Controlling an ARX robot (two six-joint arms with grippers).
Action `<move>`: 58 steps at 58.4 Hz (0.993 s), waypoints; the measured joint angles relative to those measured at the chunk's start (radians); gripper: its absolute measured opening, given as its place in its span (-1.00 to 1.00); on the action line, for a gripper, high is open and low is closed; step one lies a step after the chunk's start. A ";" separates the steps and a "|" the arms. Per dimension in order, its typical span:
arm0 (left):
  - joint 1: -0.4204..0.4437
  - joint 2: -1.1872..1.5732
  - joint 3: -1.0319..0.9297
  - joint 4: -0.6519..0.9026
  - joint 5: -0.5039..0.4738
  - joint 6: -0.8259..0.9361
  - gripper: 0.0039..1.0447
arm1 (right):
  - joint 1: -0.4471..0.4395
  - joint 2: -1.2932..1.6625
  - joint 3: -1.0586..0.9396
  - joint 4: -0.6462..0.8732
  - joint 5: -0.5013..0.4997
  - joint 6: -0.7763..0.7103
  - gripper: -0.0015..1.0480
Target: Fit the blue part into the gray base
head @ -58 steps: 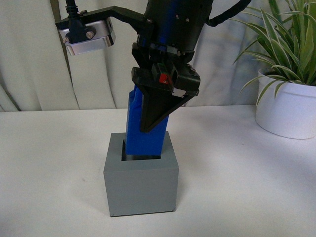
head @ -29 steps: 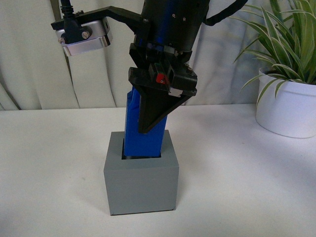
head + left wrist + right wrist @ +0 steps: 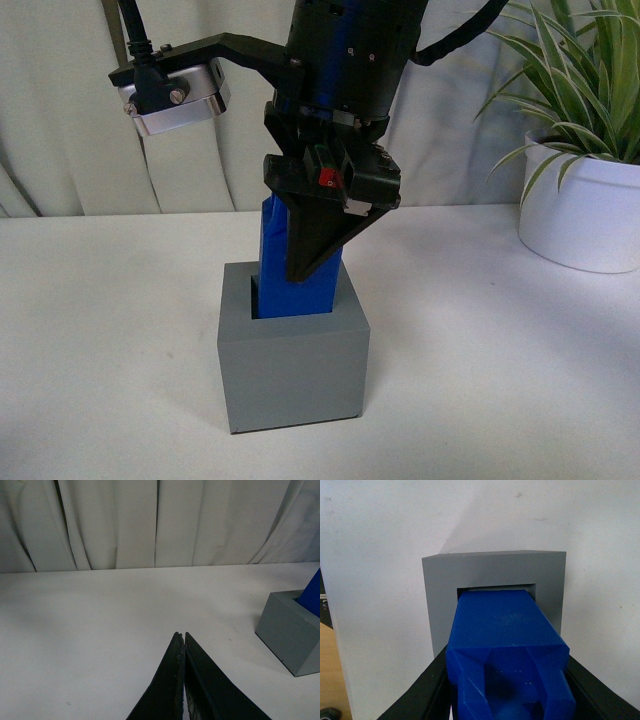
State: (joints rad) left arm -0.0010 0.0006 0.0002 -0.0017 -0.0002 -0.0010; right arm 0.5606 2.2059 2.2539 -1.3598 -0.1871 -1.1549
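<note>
Blue part, clamped in my right pincer, stands partway inside the gray base, held upright to slide squarely.

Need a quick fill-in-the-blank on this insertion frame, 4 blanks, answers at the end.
1. The right gripper is ____ on the blue part.
2. The part's lower end is ____ the recess of the gray base.
3. The left gripper, jaws together, holds ____.
4. The potted plant stands on the robot's ____ side of the base.
Missing words: shut; inside; nothing; right.
</note>
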 joint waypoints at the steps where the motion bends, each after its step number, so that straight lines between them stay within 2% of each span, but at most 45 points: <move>1: 0.000 0.000 0.000 0.000 0.000 0.000 -0.93 | 0.000 0.000 0.000 0.000 0.000 0.000 -0.12; 7: 0.000 0.000 0.000 0.000 0.000 0.000 -0.93 | 0.000 0.003 0.000 0.001 -0.001 0.000 -0.11; 27: 0.000 0.000 0.000 0.000 0.000 0.000 -0.93 | -0.013 0.006 0.002 0.029 -0.060 0.013 0.86; 43: 0.000 0.000 0.000 0.000 0.000 0.000 -0.93 | -0.069 -0.151 -0.142 0.138 -0.122 0.007 0.83; 50: 0.000 0.000 0.000 0.000 0.000 0.000 -0.93 | -0.119 -0.277 -0.257 0.212 -0.186 0.008 0.83; 58: 0.000 0.000 0.000 0.000 0.000 0.000 -0.93 | -0.187 -0.451 -0.473 0.321 -0.305 0.019 0.83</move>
State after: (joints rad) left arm -0.0010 0.0006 0.0002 -0.0017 -0.0002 -0.0010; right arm 0.3733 1.7550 1.7813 -1.0389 -0.4919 -1.1362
